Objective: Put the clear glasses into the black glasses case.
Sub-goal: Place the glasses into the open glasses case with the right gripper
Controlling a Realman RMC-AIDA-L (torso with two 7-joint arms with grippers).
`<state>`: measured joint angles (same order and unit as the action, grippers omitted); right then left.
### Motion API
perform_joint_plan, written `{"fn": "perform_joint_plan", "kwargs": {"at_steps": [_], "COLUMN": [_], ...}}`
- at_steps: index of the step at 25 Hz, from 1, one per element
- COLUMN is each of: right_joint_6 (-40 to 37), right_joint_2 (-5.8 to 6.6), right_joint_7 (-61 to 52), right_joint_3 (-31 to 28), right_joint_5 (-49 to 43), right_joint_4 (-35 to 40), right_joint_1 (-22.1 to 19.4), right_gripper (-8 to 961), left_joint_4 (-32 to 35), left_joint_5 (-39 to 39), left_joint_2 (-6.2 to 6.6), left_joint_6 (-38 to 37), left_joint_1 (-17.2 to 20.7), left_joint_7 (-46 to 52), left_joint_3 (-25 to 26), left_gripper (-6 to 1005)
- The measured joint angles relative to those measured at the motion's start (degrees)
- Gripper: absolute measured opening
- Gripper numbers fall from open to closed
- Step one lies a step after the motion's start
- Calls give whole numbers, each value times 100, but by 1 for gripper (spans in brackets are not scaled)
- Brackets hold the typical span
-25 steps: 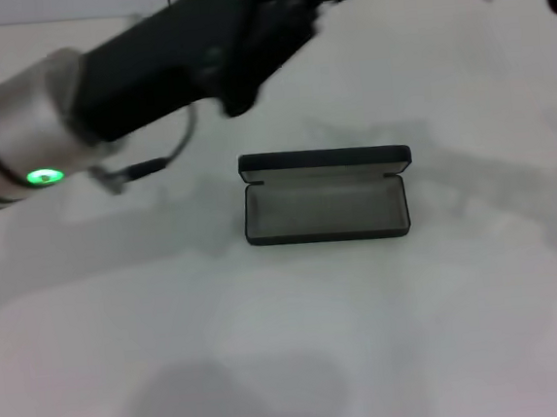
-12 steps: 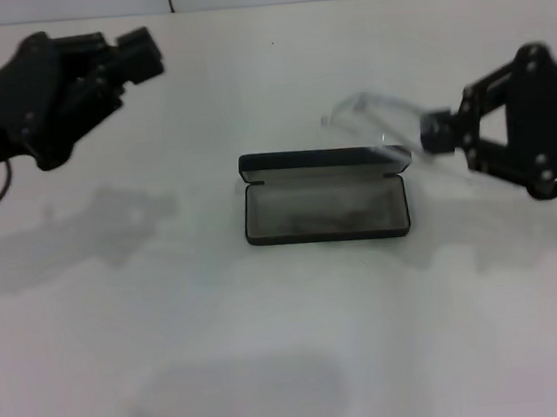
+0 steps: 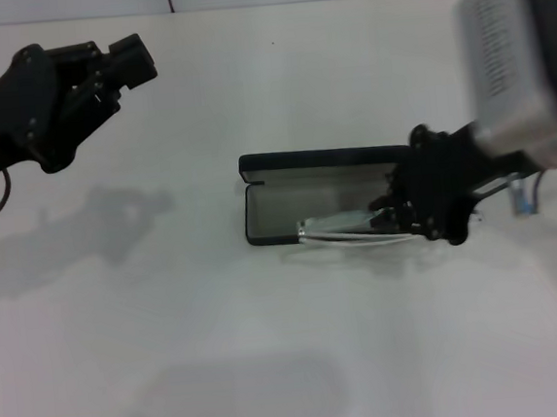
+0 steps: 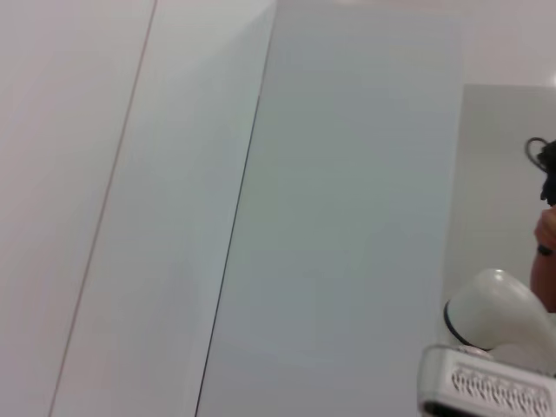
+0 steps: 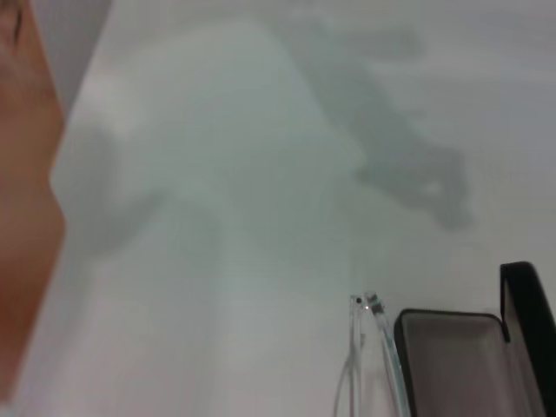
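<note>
The black glasses case (image 3: 307, 202) lies open at the table's middle, its lid (image 3: 323, 156) standing at the back and grey lining showing. The clear glasses (image 3: 344, 229) lie tilted across the case's front right part, their thin arms reaching left along the front rim. My right gripper (image 3: 392, 212) is low at the case's right end, shut on the glasses. In the right wrist view the glasses' arm tips (image 5: 373, 347) show beside the case (image 5: 452, 365). My left gripper (image 3: 120, 68) hangs above the far left of the table, well away from the case.
The case rests on a white table (image 3: 272, 355) that meets a pale wall at the back. The left wrist view shows wall panels, a white robot part (image 4: 486, 339), and a dark object and an orange patch at the right edge. A blurred orange shape (image 5: 26, 200) fills one edge of the right wrist view.
My right gripper has come down and forward with the glasses, from behind the case's right end to its front right. The left arm withdrew leftward a second ago and has held still since.
</note>
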<state>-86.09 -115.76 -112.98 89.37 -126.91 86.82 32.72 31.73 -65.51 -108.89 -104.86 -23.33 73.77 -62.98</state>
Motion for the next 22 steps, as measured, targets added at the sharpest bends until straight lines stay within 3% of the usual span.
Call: {"fn": "perform_joint_plan", "kwargs": {"at_steps": [5,10,15,22], "right_joint_6": [1101,1625,2254,2585], "right_joint_2": [-32,-43,-44,-43], "right_joint_7": [-939,-1416,-1752,-1834], "right_joint_3": [1455,2109,2592,2724], "right_joint_5": [-1160,-1658,-2000,-2228], "right_joint_4": [-58,-60,-185,-275], "right_joint_1": [356,405,356,239], "right_gripper": [72,73,75,76], "left_joint_4": [-64,-86,-91,-97], "left_joint_5": [-62,-175,-183,-183], "left_joint_2": [-68,-135,-135,-147], "left_joint_6": [53,54,54,54], "left_joint_1": [8,13,17,33], "left_joint_7": [-63,-72,-73,-73], "left_joint_3": [237,470,490,497], "left_gripper": [96,98,99,102]}}
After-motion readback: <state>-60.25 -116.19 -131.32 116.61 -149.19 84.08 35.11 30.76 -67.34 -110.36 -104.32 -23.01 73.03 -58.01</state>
